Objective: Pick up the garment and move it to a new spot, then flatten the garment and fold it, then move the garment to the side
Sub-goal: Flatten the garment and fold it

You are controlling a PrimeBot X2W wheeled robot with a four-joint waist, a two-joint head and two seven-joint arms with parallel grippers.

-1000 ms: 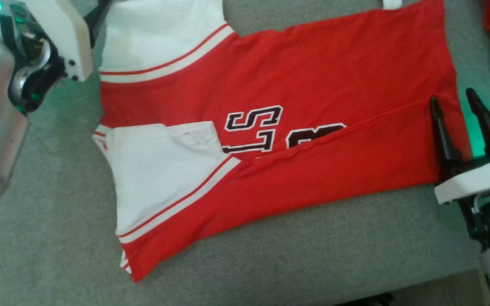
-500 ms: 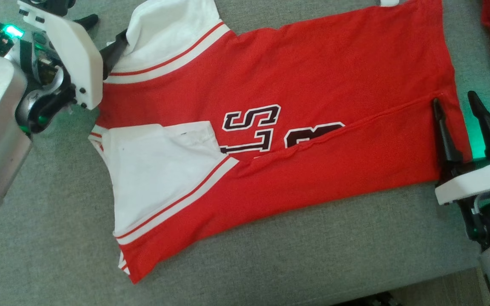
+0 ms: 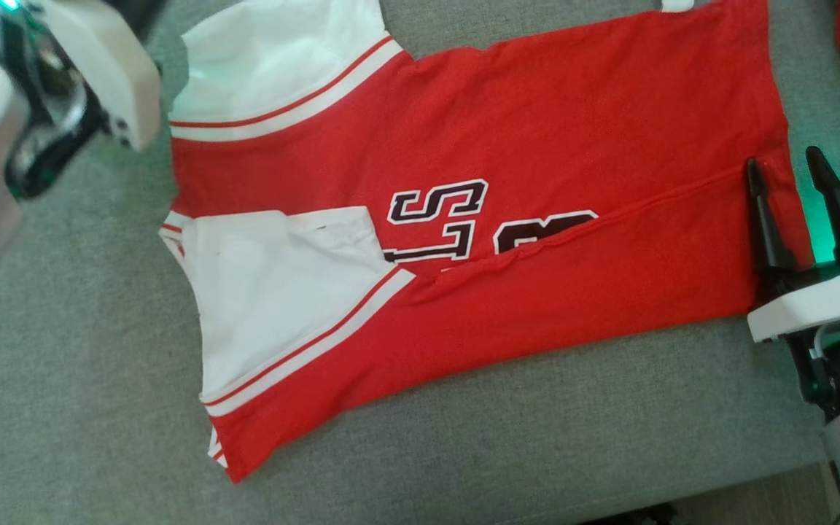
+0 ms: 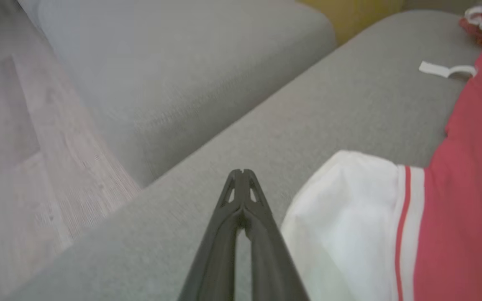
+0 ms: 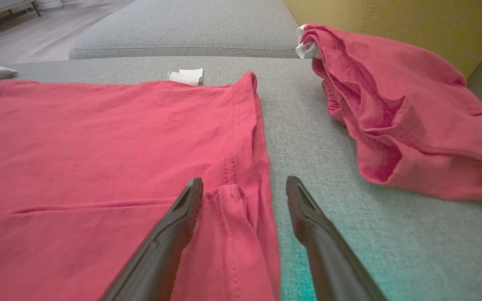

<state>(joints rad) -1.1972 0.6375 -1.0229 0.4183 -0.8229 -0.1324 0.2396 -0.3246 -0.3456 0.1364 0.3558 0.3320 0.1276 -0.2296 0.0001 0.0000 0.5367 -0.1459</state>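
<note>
The shirt (image 3: 537, 124) lies half-folded on the sofa (image 3: 537, 437). Your left tool (image 4: 243, 173) is pinched together on nothing beside the white sleeve (image 4: 341, 209) — lifting there leaves it behind. Your right tool (image 5: 244, 180), apart astride the hem (image 5: 260, 125), may catch one layer.

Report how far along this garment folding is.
Done: the red-and-white fabric jersey lies flat on the grey fabric cushion, its near long edge folded over the dark lettering. In hand: the right claw stands open astride the hem; the left claw is shut, empty, beside the far white sleeve. Left: folding the far side, then moving it aside.
</note>
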